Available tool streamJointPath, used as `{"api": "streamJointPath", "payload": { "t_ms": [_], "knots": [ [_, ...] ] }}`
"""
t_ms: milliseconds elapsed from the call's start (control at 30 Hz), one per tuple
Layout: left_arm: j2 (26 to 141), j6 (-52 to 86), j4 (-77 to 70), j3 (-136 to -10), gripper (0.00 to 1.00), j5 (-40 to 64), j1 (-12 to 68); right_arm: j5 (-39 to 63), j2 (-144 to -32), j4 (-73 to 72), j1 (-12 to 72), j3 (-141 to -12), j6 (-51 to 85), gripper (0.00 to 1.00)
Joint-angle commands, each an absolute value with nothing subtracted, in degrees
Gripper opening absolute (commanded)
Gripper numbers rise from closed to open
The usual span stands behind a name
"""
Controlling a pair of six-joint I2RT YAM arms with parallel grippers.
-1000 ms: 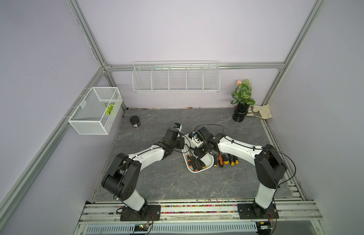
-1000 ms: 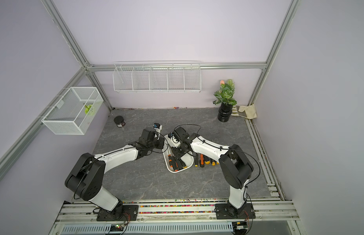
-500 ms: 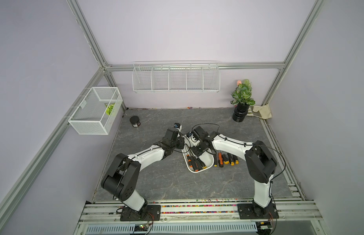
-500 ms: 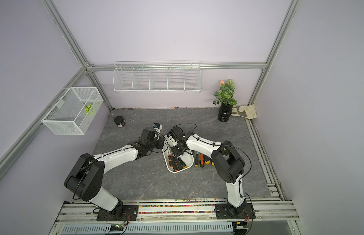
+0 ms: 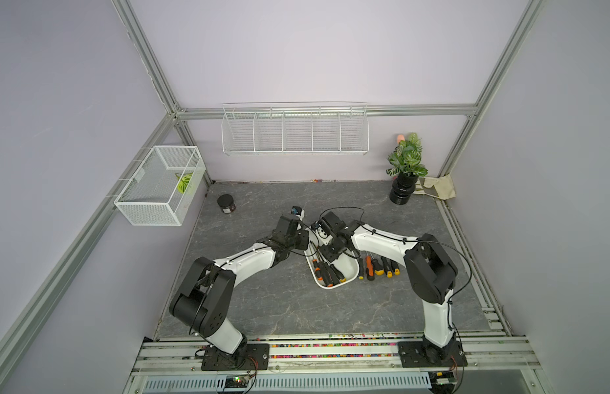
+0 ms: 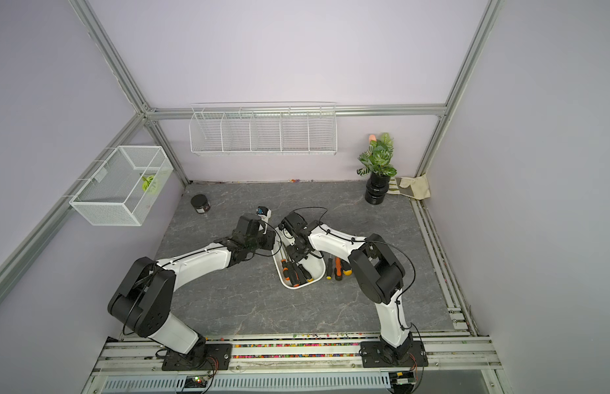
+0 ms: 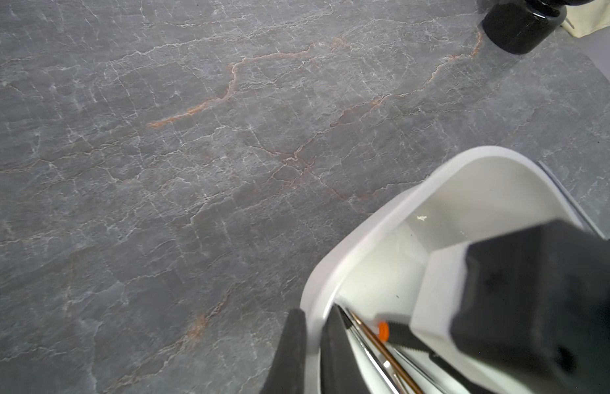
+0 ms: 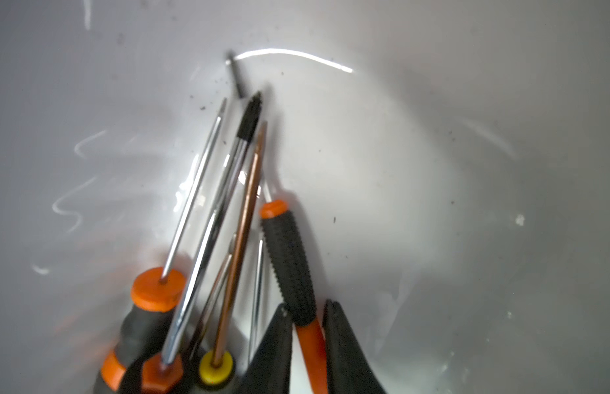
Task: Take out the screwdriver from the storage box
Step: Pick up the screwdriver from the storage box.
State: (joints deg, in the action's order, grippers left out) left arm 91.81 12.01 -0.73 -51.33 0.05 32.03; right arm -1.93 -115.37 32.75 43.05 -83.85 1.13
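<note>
Jaws of the right gripper (image 8: 306, 305) are closing around the orange-and-black screwdriver's handle, one finger at each side, down inside the storage box (image 8: 433, 136). I'm seeing that screwdriver lying on the box floor beside a cluster of other screwdrivers (image 8: 194, 218).

On the left gripper (image 7: 316, 310), the jaws are clamping the same box (image 7: 361, 228) by its rim, one finger sitting outside the wall and one inside.

In both top views the white box (image 5: 335, 286) (image 6: 298, 287) is sitting mid-table between my two arms. The tool handles are bunching at its near end and the shafts are pointing toward the far end.

A row of loose screwdrivers (image 5: 377, 267) is lying on the grey table (image 5: 262, 307) just right of the box. A black jar (image 5: 226, 204) is standing at the far left and a potted plant (image 5: 406, 163) at the far right.
</note>
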Motion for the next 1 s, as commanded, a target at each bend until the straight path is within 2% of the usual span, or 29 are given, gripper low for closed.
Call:
{"api": "streamJointPath", "payload": {
  "t_ms": [0, 333, 967],
  "knots": [
    [90.79, 11.07, -1.55, -53.22, 0.00, -0.09, 32.01, -3.52, -117.56, 34.80, 43.03, -84.11, 0.90, 0.14],
    [90.88, 11.01, -1.49, -53.05, 0.00, -0.19, 32.01, -2.81, -114.03, 34.77, 43.00, -82.89, 0.94, 0.00],
    [90.91, 11.47, -2.17, -52.34, 0.00, -0.34, 32.04, -1.38, -101.82, 39.64, 40.64, -78.46, 6.23, 0.00]
  ]
}}
